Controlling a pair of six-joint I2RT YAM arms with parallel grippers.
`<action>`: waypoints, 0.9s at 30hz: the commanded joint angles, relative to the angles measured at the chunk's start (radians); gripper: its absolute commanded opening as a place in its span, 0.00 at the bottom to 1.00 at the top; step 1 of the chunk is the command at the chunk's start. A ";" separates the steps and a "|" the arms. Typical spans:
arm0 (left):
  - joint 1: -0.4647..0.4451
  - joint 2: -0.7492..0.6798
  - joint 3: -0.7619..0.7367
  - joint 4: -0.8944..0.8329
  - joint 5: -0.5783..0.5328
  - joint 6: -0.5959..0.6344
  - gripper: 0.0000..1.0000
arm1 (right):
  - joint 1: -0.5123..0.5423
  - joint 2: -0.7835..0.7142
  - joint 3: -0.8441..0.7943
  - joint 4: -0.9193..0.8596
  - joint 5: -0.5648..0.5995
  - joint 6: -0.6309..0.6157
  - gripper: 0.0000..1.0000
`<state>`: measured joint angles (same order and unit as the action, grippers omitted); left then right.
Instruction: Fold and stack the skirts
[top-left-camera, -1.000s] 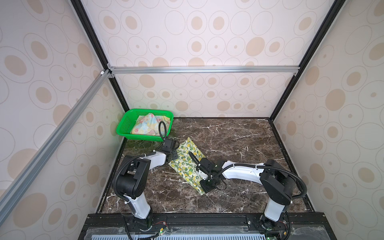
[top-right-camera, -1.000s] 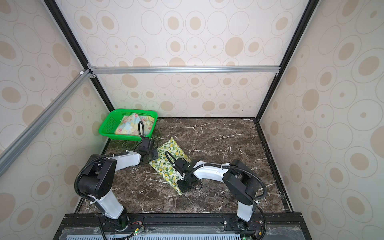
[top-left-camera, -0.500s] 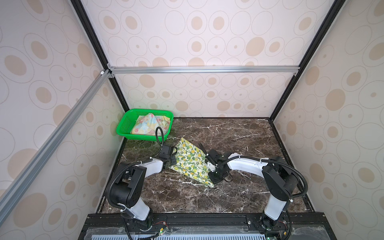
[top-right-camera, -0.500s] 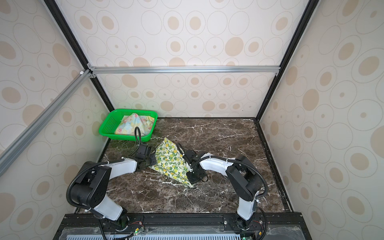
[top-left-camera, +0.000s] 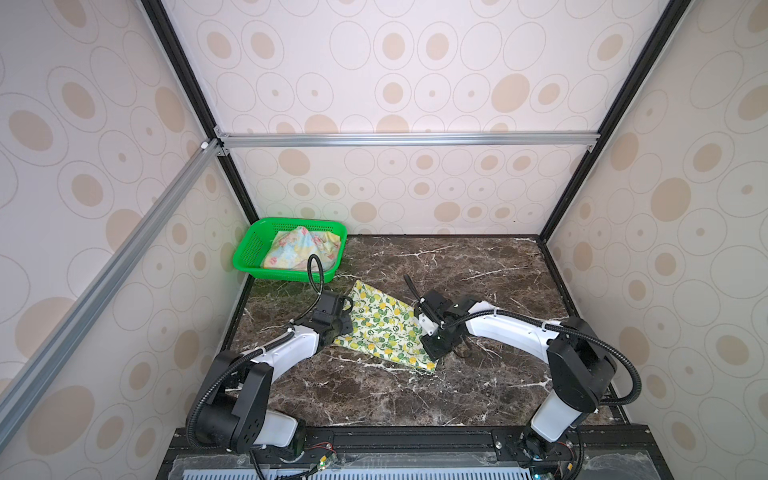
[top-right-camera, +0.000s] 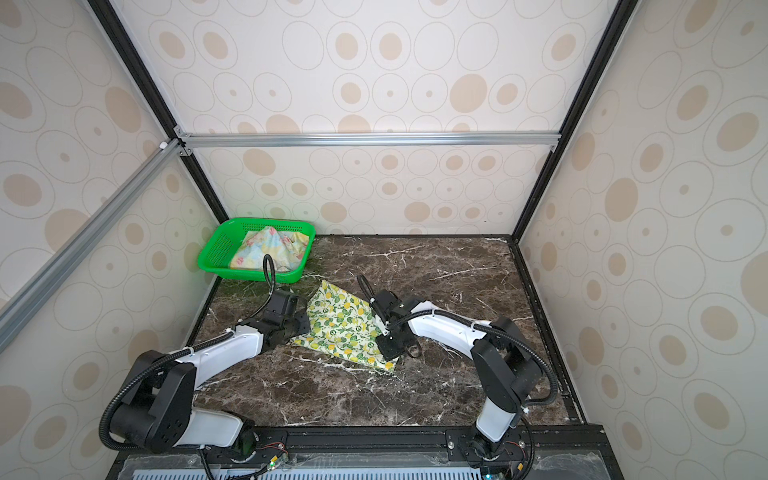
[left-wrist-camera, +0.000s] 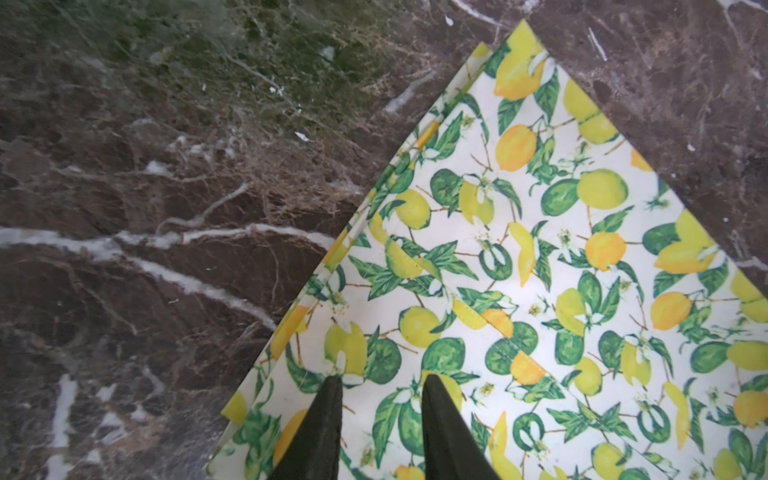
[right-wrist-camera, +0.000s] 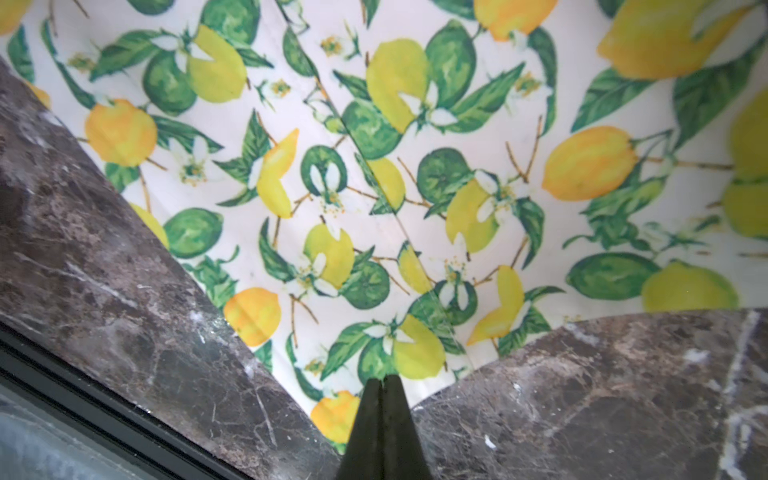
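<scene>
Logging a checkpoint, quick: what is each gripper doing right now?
Left gripper: open, fingertips over the lemon skirt, nothing pinched.
Right gripper: shut on the lemon skirt's edge.

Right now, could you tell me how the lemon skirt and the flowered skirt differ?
The lemon skirt lies spread out on the table; the flowered skirt sits bunched in the green basket. The lemon skirt is white with lemons and green leaves; the flowered skirt is pastel yellow and blue with pink flowers. Both are thin printed cloth.
</scene>
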<state>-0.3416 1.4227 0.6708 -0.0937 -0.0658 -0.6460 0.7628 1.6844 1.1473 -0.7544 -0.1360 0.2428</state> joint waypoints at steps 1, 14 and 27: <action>-0.002 0.043 0.020 0.035 0.014 0.013 0.32 | 0.017 -0.026 -0.027 0.029 -0.054 0.044 0.01; -0.001 0.089 -0.037 0.028 -0.031 0.022 0.31 | 0.056 -0.005 -0.141 0.113 -0.093 0.125 0.00; -0.002 -0.071 -0.176 -0.072 -0.053 -0.026 0.32 | 0.056 0.012 -0.190 0.111 -0.063 0.141 0.00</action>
<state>-0.3443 1.3804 0.5289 -0.0666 -0.0746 -0.6430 0.8154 1.6829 0.9741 -0.6010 -0.2279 0.3771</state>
